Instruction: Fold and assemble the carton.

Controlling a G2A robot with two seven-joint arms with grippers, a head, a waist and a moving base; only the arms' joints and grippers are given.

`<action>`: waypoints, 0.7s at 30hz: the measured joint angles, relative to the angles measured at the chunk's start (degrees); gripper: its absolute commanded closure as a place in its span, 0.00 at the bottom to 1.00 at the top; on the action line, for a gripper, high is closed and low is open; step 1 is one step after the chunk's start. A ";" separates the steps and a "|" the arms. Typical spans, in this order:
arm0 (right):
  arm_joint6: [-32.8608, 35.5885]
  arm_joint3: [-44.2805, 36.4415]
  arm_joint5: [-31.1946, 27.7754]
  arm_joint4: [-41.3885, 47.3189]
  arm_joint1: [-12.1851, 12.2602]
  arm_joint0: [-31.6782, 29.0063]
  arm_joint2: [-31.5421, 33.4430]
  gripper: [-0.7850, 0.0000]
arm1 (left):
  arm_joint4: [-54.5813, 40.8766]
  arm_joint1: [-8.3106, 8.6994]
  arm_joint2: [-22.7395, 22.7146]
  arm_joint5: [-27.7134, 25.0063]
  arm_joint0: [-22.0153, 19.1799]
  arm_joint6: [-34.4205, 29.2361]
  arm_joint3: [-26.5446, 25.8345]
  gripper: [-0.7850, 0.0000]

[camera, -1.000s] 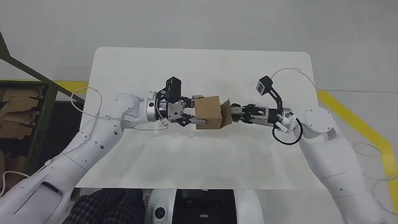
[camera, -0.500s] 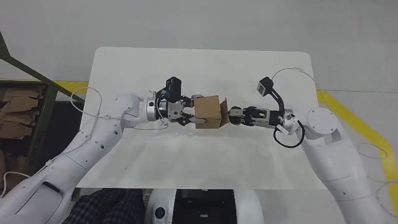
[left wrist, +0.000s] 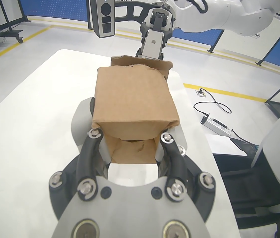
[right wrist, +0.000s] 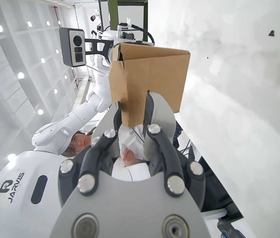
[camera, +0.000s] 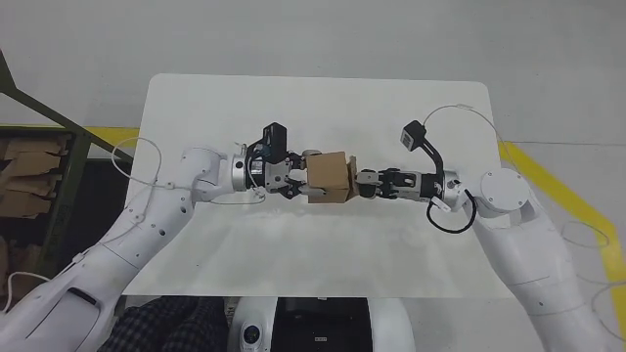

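The left gripper (left wrist: 132, 144) is opened wide, and its two fingers close on the near end of the carton (left wrist: 132, 97), one on each side wall, so it has hold of that end. Straight ahead of it the carton runs away lengthwise. Its long axis lies left to right across the middle of the table (camera: 411, 254), in line with both arms. Its underside hangs well clear of the table. At the near end the top is folded down, with an open gap under it between the fingers. At the far end a loose flap (left wrist: 166, 66) stands up past the top panel, not yet folded in. Beyond it, the right gripper (right wrist: 132, 115) is almost closed, its fingers parted and opening at the thin edge of that end's cardboard. Each gripper therefore is at its own end and neither is the nearer. I judge that the coming fold turns on this far end, which lies directly in front of the right gripper, while the left one steadies the body. By count there are one carton, two grippers and one table.
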 measured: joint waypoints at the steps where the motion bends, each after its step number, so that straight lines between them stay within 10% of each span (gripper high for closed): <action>1: -0.01 -0.08 -0.04 -0.03 0.01 0.01 -0.02 0.73 | 0.07 -0.03 -0.06 0.00 0.05 -0.05 -0.03 0.62; 21: -0.99 0.01 -0.01 0.12 0.20 0.26 -0.79 0.82 | 0.66 -0.35 -1.34 0.00 1.16 -0.82 -1.12 0.62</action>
